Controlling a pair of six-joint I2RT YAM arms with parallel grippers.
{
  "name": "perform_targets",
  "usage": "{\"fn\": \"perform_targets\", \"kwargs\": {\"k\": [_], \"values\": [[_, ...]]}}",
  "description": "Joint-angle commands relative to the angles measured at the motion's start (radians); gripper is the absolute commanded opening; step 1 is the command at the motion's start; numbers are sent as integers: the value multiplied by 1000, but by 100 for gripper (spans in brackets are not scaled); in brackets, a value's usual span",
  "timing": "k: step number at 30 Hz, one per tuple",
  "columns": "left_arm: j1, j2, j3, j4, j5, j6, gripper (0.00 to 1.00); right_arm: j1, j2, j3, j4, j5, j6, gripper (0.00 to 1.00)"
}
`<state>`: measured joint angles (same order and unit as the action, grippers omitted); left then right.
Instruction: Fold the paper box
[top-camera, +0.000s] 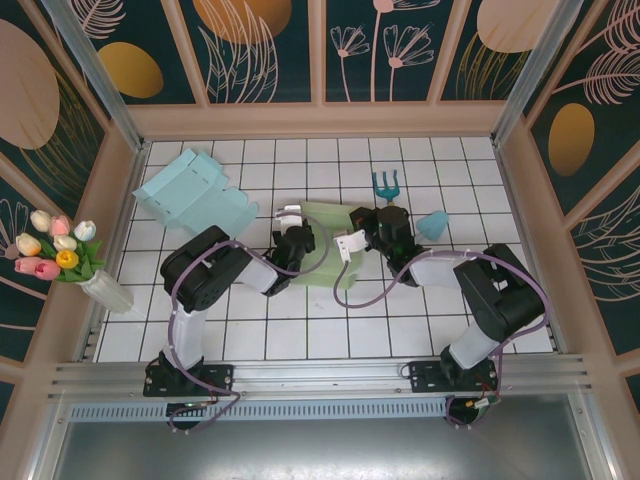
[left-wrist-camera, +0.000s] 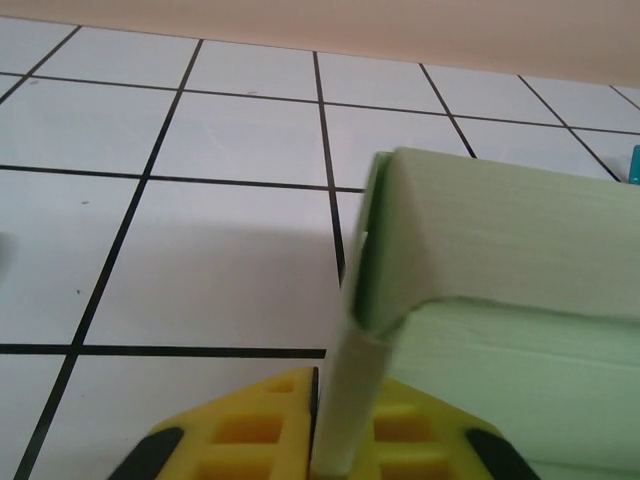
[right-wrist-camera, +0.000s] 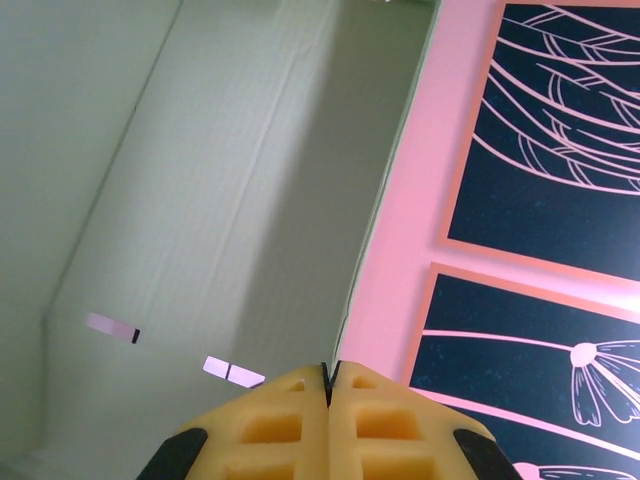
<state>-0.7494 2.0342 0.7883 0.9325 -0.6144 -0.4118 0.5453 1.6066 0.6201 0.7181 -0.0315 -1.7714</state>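
The pale green paper box (top-camera: 328, 238) stands half-formed on the bench (top-camera: 250, 330), just right of the blue carton (top-camera: 195, 195). The left hand (left-wrist-camera: 322, 400) pinches the flap nearer the carton, and the right hand (right-wrist-camera: 328, 385) is clamped on the far wall's edge. Judged best: keep both pinches firm and hinge the flap along its crease without dragging the box.

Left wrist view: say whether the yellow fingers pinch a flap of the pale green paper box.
Yes, a flap of the pale green paper box runs down into the narrow gap between the yellow fingers.
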Motion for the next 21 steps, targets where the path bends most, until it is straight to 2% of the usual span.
{"fn": "perform_targets", "kwargs": {"k": [1,5,10,17,21], "values": [[40,38,7,-173,-274,-89,9,-22,-7,-5,-77,40,19,0],[40,32,30,-310,-423,-169,6,-25,-9,-6,-61,58,27,0],[40,36,27,-324,-449,-158,5,-34,-14,-10,-51,66,34,0],[40,26,-15,-181,-305,-22,5,-41,-15,-13,-52,51,42,0],[40,-4,-54,-88,-158,40,14,-41,-18,-8,-68,51,54,0]]}}
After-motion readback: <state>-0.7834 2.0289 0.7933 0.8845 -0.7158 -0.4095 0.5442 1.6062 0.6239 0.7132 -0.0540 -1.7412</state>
